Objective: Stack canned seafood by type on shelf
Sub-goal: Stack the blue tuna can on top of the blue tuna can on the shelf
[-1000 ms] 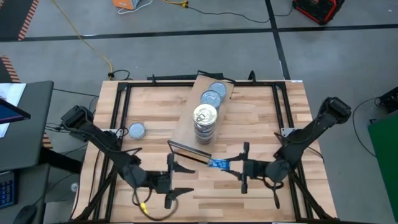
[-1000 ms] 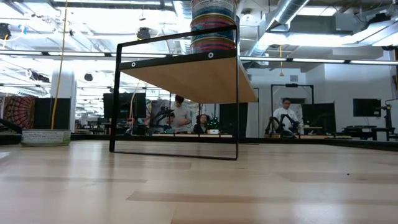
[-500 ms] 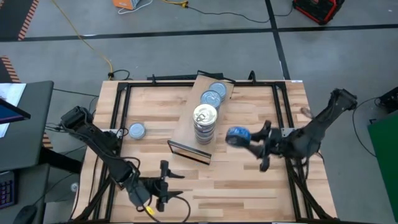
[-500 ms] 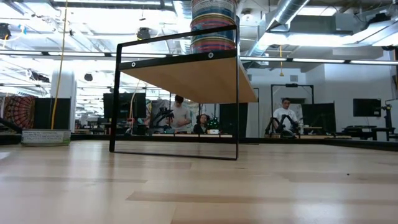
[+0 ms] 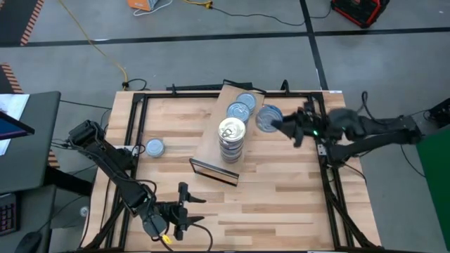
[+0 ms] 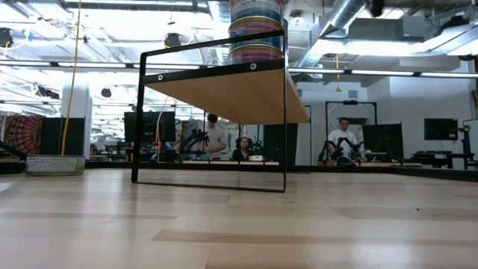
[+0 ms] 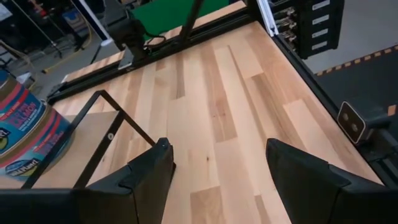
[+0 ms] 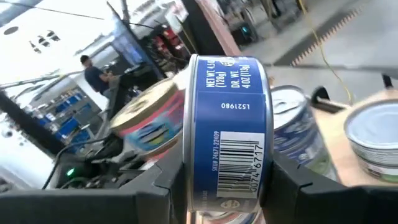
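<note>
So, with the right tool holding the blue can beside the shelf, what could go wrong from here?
1. The right tool holds the blue can somewhat tilted; released that way, it may fall off the shelf.
2. The tall stack near the shelf's front looks easy to topple if bumped.
3. One can lies alone near the table's left side and might get missed.

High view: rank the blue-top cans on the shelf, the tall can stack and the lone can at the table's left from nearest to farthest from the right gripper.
From the right gripper, shut on a blue can:
1. Blue-top cans, at the shelf's far end.
2. Tall can stack, mid-shelf.
3. Lone can, left side of the table.
</note>
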Available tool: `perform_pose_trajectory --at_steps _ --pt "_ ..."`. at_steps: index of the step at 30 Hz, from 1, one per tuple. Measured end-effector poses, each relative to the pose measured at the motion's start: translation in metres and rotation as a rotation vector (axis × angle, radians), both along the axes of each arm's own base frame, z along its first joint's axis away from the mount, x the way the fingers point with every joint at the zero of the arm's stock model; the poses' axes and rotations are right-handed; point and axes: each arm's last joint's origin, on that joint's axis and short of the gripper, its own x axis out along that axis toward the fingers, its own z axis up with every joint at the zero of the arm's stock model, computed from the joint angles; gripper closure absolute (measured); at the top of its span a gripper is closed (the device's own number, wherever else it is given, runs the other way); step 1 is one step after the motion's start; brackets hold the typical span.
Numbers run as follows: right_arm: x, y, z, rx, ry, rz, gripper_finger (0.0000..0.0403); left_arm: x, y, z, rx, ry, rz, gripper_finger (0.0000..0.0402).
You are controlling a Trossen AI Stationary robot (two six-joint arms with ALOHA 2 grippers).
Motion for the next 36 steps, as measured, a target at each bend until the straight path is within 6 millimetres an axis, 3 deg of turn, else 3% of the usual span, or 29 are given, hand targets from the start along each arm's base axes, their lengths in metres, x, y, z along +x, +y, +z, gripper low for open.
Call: perform_pose_trajectory --at_steps 9,19,29,36 --pt "0.039 -0.051 0.023 0.117 0.031 0.135 0.0233 0.0 0.0 0.0 -0.021 0.002 0.007 0.0153" --pt "0.079 -0.079 0.029 0.191 0.2 0.168 0.0231 -0.002 0.0 -0.002 -0.037 0.021 0.006 0.0153" --pt "0.088 -0.101 0.023 0.24 0.244 0.161 0.023 -0.003 0.0 -0.004 -0.057 0.043 0.004 0.0153" --pt "0.091 -0.105 0.019 0.253 0.259 0.173 0.023 -0.003 0.0 -0.005 -0.063 0.049 0.003 0.0153"
